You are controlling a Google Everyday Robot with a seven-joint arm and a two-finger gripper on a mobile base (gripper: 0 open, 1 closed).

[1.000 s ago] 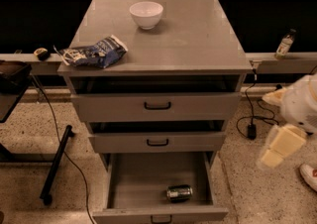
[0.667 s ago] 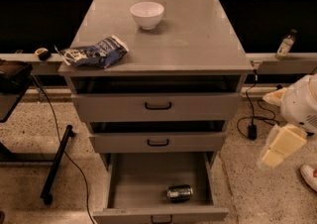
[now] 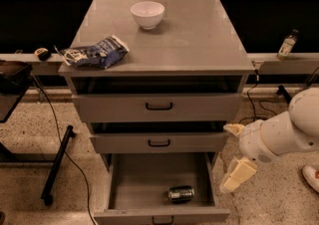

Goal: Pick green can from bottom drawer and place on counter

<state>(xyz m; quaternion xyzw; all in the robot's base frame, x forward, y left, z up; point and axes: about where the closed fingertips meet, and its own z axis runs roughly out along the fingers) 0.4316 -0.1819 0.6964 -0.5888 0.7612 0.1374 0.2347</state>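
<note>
The green can (image 3: 180, 193) lies on its side on the floor of the open bottom drawer (image 3: 144, 179), near the drawer's front right. My gripper (image 3: 233, 155) hangs just right of the cabinet, at the height of the middle and bottom drawers. It is open, with one cream finger (image 3: 234, 129) up by the middle drawer's corner and the other (image 3: 239, 174) lower, beside the bottom drawer's right wall. It holds nothing and is apart from the can. The counter (image 3: 199, 35) is the cabinet's grey top.
A white bowl (image 3: 147, 14) stands at the back of the counter and a blue snack bag (image 3: 94, 53) lies at its front left edge. The two upper drawers (image 3: 159, 105) are slightly ajar. A bottle (image 3: 287, 45) stands on the right ledge. A black stand leg (image 3: 57, 164) and cable lie on the floor at left.
My arm and gripper have moved left and down, from out at the right to close beside the bottom drawer's right side. The can, bowl and bag have not moved.
</note>
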